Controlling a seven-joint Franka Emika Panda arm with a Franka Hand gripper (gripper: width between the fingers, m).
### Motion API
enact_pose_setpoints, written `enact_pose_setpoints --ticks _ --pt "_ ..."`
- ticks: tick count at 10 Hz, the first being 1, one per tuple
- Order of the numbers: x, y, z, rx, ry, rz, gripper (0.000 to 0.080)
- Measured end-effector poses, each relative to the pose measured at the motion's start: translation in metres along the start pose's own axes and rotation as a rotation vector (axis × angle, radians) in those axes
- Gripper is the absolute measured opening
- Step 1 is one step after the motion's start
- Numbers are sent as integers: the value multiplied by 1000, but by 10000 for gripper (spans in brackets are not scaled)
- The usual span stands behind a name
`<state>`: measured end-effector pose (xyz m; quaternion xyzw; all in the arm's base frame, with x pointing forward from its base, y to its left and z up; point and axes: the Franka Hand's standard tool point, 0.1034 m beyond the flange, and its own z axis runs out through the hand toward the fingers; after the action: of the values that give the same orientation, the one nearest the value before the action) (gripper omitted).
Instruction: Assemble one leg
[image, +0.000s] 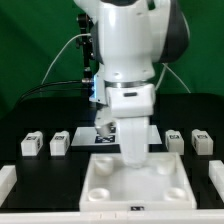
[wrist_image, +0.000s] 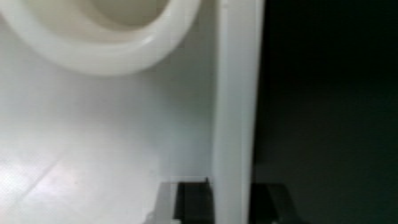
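Four small white legs with marker tags stand in a row on the black table: two at the exterior view's left (image: 30, 144) (image: 58, 143) and two at its right (image: 174, 139) (image: 201, 141). The large white recessed panel (image: 100, 186) lies at the front centre. My gripper (image: 133, 162) is down at the panel's far edge, away from every leg. In the wrist view my gripper (wrist_image: 228, 205) straddles the panel's upright rim (wrist_image: 231, 100), one dark finger (wrist_image: 189, 203) pressed on each side. A round socket (wrist_image: 107, 35) shows in the panel floor.
The marker board (image: 92, 131) lies behind the panel, partly hidden by my arm. White blocks sit at the front left (image: 6, 180) and front right (image: 216, 178) corners. A green backdrop and cables stand behind.
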<state>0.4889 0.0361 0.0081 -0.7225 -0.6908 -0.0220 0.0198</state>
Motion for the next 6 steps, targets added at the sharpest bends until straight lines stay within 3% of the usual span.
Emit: enact_pose_setpoints --ticks 1,2,6 --pt "18 7 3 -3 10 -12 54" --pt "24 7 4 -2 12 -23 54" --pt "26 7 4 10 11 -35 54"
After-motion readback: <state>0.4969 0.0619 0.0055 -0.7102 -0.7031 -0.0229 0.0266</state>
